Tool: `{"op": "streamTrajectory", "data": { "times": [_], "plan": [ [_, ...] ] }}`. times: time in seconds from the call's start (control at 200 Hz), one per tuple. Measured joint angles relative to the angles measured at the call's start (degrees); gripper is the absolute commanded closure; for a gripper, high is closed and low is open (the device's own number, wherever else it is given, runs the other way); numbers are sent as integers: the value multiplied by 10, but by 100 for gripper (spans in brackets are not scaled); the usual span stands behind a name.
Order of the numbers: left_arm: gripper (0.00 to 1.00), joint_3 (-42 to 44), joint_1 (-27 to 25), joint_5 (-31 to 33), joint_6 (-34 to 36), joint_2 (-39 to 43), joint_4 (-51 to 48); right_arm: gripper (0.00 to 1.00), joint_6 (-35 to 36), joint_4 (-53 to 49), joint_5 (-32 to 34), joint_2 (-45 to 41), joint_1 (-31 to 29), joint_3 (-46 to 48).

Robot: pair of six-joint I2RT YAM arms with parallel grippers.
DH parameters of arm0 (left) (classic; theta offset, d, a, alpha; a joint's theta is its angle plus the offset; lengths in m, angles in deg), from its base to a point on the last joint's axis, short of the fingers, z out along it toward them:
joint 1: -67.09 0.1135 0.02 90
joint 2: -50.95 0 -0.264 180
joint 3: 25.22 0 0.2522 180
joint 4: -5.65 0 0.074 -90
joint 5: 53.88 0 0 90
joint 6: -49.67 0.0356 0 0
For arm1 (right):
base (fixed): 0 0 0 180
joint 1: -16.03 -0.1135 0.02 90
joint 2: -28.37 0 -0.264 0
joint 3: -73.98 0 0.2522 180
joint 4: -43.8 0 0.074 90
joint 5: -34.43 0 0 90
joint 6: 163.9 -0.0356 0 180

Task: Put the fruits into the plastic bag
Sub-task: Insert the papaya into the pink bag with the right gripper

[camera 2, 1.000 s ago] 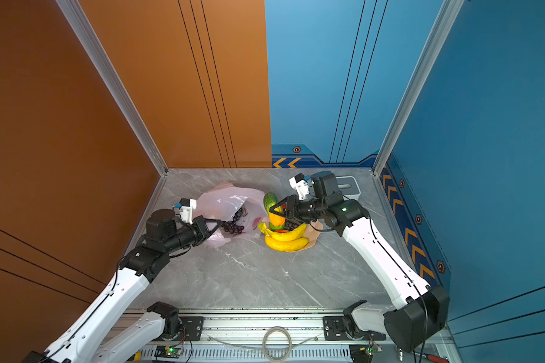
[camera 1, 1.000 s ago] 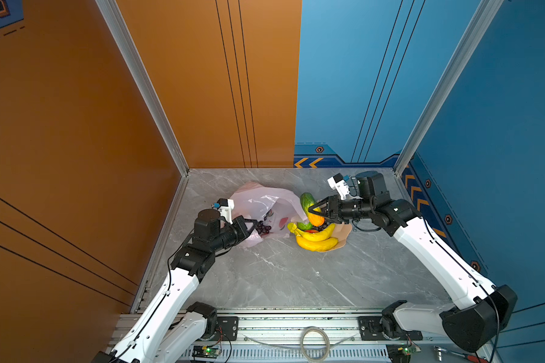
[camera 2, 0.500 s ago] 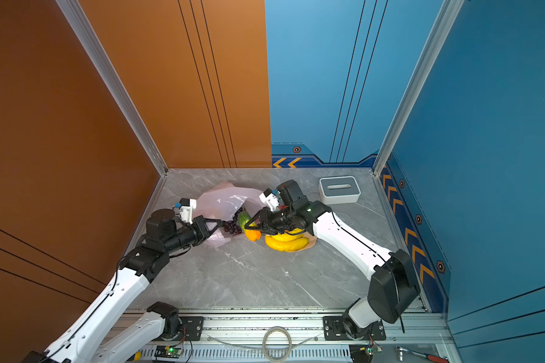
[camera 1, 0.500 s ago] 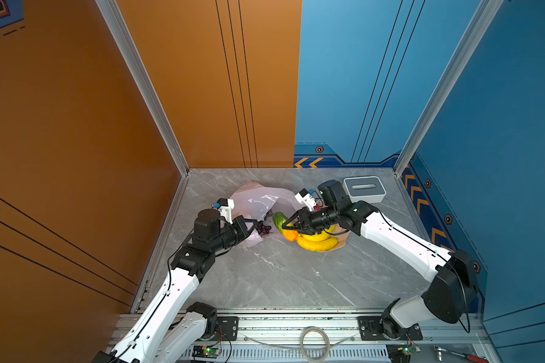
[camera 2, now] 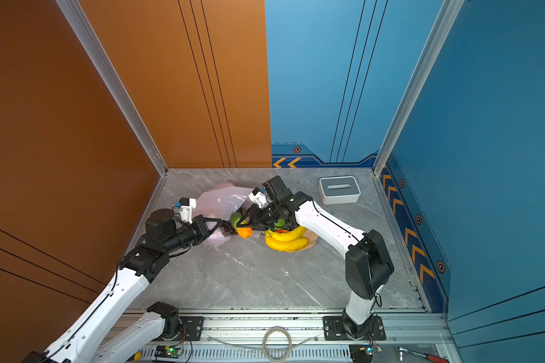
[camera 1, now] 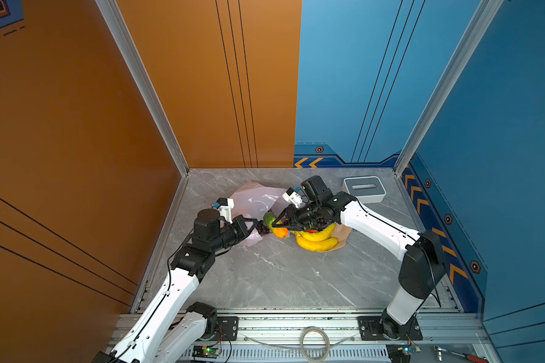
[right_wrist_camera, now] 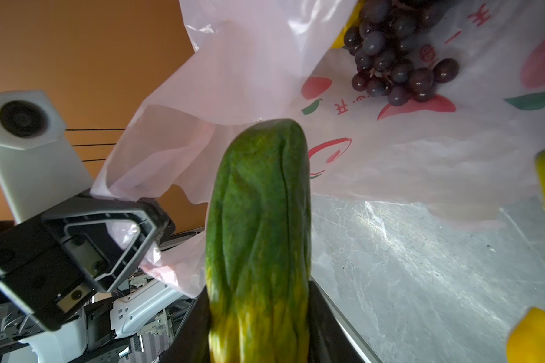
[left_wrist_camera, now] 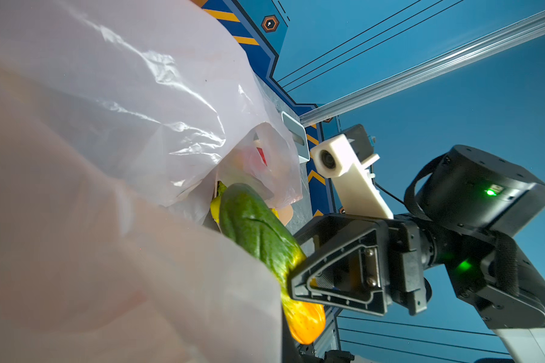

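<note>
1. Table [camera 1: 280,276]: grey marbled top; everything you are working with sits on its far half.
2. Plastic bag [camera 1: 255,201] [camera 2: 221,201]: pale pink film with red and green print, lying left of centre with its mouth open toward the bowl.
3. Slotted box [camera 1: 364,188]: white and grey, at the far right, well apart from the bag.
4. Bowl [camera 1: 343,234]: peach, just right of the bag and mostly covered by fruit.
5. Banana bunch [camera 1: 317,240] [camera 2: 285,240]: yellow, resting in the bowl.
6. Left gripper [camera 1: 254,224] [right_wrist_camera: 158,220]: your jaws are closed, pinching the bag's upper edge and lifting the mouth.
7. Right gripper [camera 1: 276,221] [left_wrist_camera: 296,283]: your jaws are clamped on the lower part of the oblong fruit.
8. Oblong fruit [camera 1: 272,224] [right_wrist_camera: 258,220]: green running to orange, with its green end at the bag's mouth and its orange end outside.
9. Grapes [camera 1: 262,227] [right_wrist_camera: 394,63]: 1 dark purple cluster inside the bag's mouth, lying on the printed lower layer.
</note>
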State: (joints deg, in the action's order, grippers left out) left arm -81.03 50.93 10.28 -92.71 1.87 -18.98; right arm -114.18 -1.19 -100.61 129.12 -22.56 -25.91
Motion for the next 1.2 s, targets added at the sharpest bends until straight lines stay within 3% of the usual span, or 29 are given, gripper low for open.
{"op": "streamTrajectory", "data": {
  "times": [0.22, 0.496, 0.861, 1.202],
  "plan": [
    [100, -1, 0, 0, 0, 0, 4, 68, 36, -60, 8, 50, 0, -40],
    [100, -1, -8, 0, -2, 0, 4, 69, 75, -129, 68, 123, 0, -129],
    [100, -1, -24, 1, -2, 0, 4, 68, 62, -148, 179, 220, 0, -249],
    [100, -1, -38, 3, -7, -4, 14, 68, 18, -121, 300, 243, -3, -268]
  ]
}}
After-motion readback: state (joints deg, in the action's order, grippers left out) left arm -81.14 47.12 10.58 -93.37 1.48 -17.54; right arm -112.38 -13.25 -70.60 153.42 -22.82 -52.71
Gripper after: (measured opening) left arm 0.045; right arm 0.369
